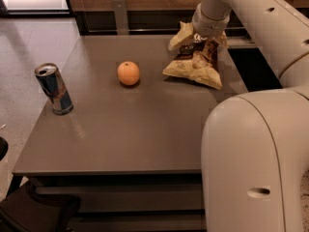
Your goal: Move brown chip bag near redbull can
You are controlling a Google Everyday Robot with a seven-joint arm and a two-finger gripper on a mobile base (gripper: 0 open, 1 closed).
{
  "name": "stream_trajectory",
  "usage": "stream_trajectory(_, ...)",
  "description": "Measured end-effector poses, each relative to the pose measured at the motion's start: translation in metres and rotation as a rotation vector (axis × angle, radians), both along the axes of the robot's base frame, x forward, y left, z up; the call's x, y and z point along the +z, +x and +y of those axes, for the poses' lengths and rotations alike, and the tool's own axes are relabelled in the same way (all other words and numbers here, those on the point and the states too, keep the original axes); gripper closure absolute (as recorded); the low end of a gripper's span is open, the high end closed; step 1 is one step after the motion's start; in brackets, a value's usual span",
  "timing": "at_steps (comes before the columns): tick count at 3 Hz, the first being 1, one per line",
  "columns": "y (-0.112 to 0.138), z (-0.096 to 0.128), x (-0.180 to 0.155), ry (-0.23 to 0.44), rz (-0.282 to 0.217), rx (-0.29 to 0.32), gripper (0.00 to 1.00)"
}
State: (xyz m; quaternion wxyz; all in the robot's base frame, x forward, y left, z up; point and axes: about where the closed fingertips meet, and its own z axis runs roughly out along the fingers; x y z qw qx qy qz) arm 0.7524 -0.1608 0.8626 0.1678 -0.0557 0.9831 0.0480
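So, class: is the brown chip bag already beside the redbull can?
No, the brown chip bag lies far right under the gripper, with the orange between it and the redbull can.

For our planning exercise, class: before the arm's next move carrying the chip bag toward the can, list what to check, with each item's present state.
1. Pincer at the bag: ok, it sits at the bag's upper end.
2. Firm hold on the bag: not ok, the pincer is still open.
3. Bag lifted off the table: not ok, its lower edge appears to rest on the surface.
4. Can upright: ok, it stands near the table's left edge.
5. Straight path from bag to can: not ok, the orange lies between them; probably go over or around it.
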Motion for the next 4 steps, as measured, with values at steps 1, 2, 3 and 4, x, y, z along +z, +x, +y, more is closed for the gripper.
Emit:
stream_trajectory(1,0.0077,0.0191,-0.0242,0.056,0.023,0.025,0.02)
stream_trajectory(2,0.0082,0.0194,-0.0262,0.052,0.025,0.025,0.25)
stream_trajectory(3,0.009,0.0208,-0.0296,0.052,0.028,0.027,0.48)
stream_trajectory(4,0.0095,0.0217,-0.0312,0.052,0.03,0.028,0.71)
